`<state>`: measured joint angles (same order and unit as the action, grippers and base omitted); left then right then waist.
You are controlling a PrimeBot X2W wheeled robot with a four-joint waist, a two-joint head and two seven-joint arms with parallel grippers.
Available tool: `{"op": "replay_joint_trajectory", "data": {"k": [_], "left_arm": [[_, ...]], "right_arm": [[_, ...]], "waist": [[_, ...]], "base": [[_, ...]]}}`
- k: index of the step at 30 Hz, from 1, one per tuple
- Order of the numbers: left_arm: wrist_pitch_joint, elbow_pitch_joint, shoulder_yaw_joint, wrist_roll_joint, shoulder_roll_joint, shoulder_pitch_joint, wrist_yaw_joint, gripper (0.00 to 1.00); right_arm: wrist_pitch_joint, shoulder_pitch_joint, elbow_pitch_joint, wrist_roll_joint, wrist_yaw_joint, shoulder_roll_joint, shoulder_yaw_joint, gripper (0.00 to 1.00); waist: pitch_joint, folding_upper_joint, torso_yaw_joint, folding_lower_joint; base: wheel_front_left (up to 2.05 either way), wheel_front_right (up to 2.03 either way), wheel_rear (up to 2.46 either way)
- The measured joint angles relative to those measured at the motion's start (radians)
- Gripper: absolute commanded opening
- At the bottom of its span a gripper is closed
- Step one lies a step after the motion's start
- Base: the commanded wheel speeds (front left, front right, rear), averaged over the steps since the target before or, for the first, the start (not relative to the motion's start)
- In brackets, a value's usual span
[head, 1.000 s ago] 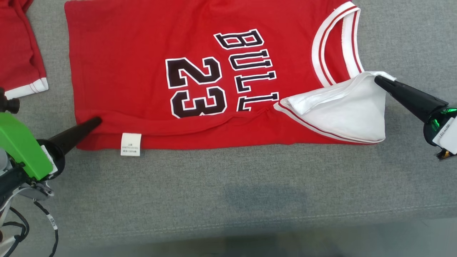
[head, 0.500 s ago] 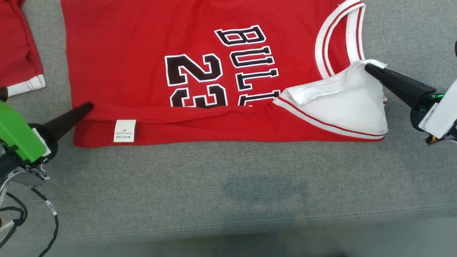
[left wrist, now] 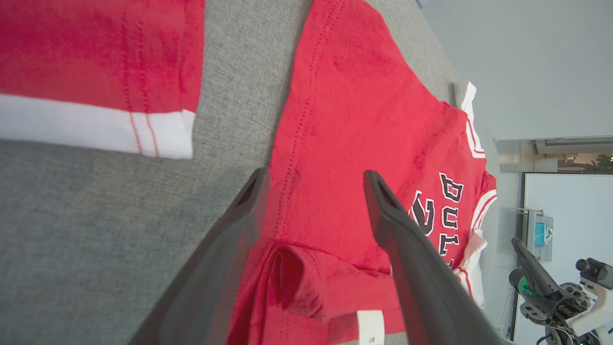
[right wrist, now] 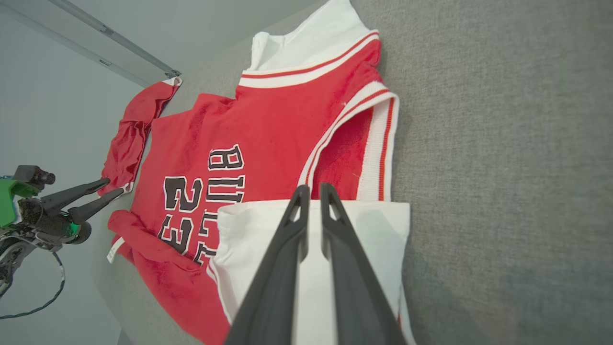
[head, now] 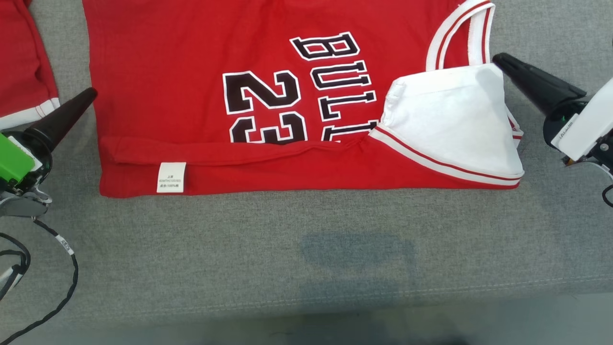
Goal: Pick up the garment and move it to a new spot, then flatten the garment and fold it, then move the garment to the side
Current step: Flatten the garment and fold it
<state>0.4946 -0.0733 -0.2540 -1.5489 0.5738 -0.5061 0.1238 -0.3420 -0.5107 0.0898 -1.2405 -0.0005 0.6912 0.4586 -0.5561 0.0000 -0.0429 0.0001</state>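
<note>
Jersey (head: pixel 191 72) lies flat on the grey pad (head: pixel 335 249), its long axis running gripper to gripper: hem by the left gripper (left wrist: pixel 316 175), collar by the right gripper (right wrist: pixel 313 187). Head view gives each as one dark cone. The wrist views tell more: left fingers spread wide, holding nothing; right fingers a bare slit apart over the white flap (head: pixel 445 120), nothing seen pinched. Head view cuts off the jersey's far side, and a fold hides the 23's bottom.
</note>
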Motion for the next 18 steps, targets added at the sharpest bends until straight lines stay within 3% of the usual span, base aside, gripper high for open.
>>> {"op": "replay_joint_trajectory", "data": {"k": [1,3,8,11,13,16,18], "left_arm": [[-0.01,-0.019,0.01,-0.005,-0.007,-0.004,0.0,1.0],[-0.039,-0.067,0.037,-0.022,-0.033,-0.006,0.001,1.0],[-0.104,-0.106,0.068,-0.021,-0.058,-0.023,0.001,1.0],[-0.148,-0.09,0.057,0.034,-0.051,-0.026,0.0,1.0],[-0.186,-0.077,0.052,0.085,-0.041,-0.021,-0.021,1.0],[-0.261,-0.045,0.021,0.187,-0.023,0.014,-0.092,1.0],[-0.309,-0.036,-0.013,0.255,-0.021,0.057,-0.122,1.0]], "right_arm": [[0.014,-0.007,-0.008,0.014,0.0,-0.005,-0.002,0.91],[0.059,-0.026,-0.031,0.044,0.002,-0.024,-0.012,1.0],[0.145,-0.034,-0.072,0.089,0.012,-0.047,-0.031,1.0],[0.199,-0.028,-0.089,0.142,0.026,-0.047,-0.031,1.0],[0.239,-0.007,-0.1,0.185,0.029,-0.042,-0.023,1.0],[0.299,0.053,-0.129,0.266,0.032,-0.027,-0.004,1.0],[0.34,0.1,-0.151,0.326,0.019,-0.011,0.009,1.0]], "waist": [[-0.001,0.0,0.0,0.0],[-0.002,0.0,0.0,0.0],[0.004,0.0,-0.001,0.0],[0.019,0.0,-0.002,0.0],[0.032,0.0,-0.002,0.0],[0.058,0.0,-0.002,0.0],[0.079,0.0,-0.002,0.0]], "base": [[0.0,0.0,0.0],[0.0,0.0,0.0],[0.0,0.0,0.0],[0.0,0.0,0.0],[0.0,0.0,0.0],[0.0,0.0,0.0],[0.0,0.0,0.0]]}}
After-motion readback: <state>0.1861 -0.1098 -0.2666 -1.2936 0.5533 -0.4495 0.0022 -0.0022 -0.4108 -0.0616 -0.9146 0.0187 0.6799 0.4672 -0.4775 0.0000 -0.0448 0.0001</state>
